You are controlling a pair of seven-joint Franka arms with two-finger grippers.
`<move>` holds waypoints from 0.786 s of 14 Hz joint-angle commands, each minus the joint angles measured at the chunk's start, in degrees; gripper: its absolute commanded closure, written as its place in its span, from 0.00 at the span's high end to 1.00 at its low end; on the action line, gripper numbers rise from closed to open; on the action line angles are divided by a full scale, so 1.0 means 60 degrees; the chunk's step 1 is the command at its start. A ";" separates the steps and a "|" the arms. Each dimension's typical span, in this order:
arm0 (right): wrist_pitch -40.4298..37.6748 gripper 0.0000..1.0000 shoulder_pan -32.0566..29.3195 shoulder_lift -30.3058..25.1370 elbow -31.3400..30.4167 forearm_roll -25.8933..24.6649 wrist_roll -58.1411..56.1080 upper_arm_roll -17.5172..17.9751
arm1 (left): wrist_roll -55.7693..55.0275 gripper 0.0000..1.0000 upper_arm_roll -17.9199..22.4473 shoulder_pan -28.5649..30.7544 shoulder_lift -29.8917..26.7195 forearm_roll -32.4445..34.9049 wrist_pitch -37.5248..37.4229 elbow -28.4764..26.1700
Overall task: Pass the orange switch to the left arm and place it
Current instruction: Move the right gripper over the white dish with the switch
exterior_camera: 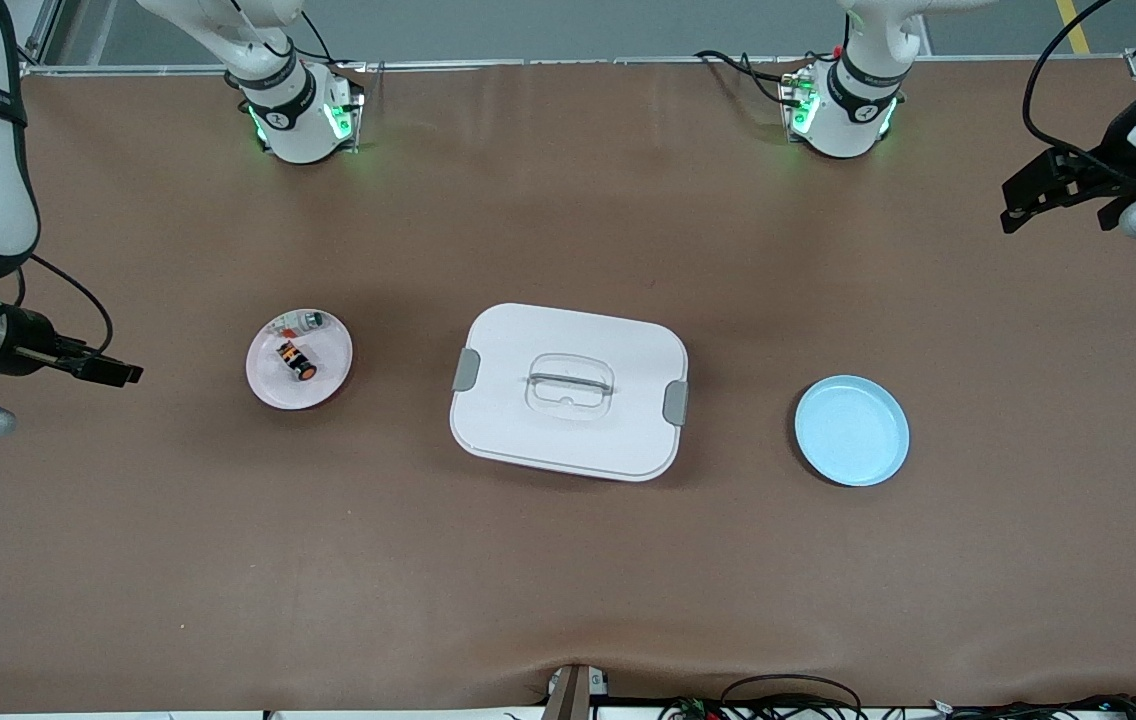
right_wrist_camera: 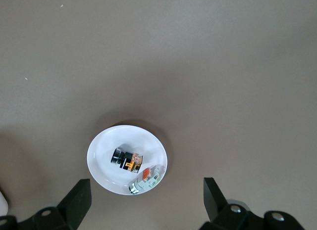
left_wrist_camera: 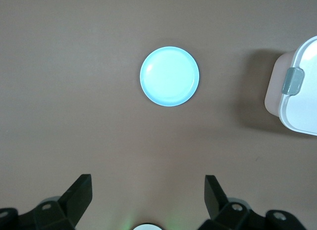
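Note:
The orange switch [exterior_camera: 295, 360] [right_wrist_camera: 126, 160], a tiny black cylinder with orange bits, lies on a small pale pink plate [exterior_camera: 268, 392] [right_wrist_camera: 103, 166]. The plate is toward the right arm's end of the table. My right gripper [exterior_camera: 126, 374] [right_wrist_camera: 147, 183] hangs open and empty over the table beside that plate. The white box [exterior_camera: 528, 432] [left_wrist_camera: 303, 104] with grey latches stands shut in the middle of the table. My left gripper [exterior_camera: 1018, 205] [left_wrist_camera: 148, 183] is open and empty, held high over the left arm's end of the table.
A small silver-clear part [exterior_camera: 308, 322] [right_wrist_camera: 145, 179] shares the pink plate with the switch. An empty light blue plate [exterior_camera: 851, 430] [left_wrist_camera: 169, 75] sits beside the box toward the left arm's end. Brown tabletop surrounds all three.

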 commanded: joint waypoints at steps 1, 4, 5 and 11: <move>0.0146 1.00 0.0067 0.0008 -0.0285 0.0210 0.2216 0.0154 | 0.0106 1.00 0.0010 0.0044 0.0012 -0.0103 -0.0064 0.0125; 0.0495 1.00 0.0463 -0.0109 -0.0810 0.0211 0.3062 0.0154 | 0.0120 1.00 0.0010 0.0044 -0.0002 -0.0030 -0.0064 0.0140; 0.0846 1.00 0.0492 -0.0269 -0.1234 0.0211 0.3107 0.0169 | 0.0120 1.00 0.0010 0.0044 -0.0017 -0.0030 -0.0064 0.0126; 0.3629 1.00 0.1017 -0.1339 -0.4428 0.0225 0.3925 0.0169 | 0.0120 1.00 0.0025 0.0073 -0.0017 -0.0030 -0.0050 0.0140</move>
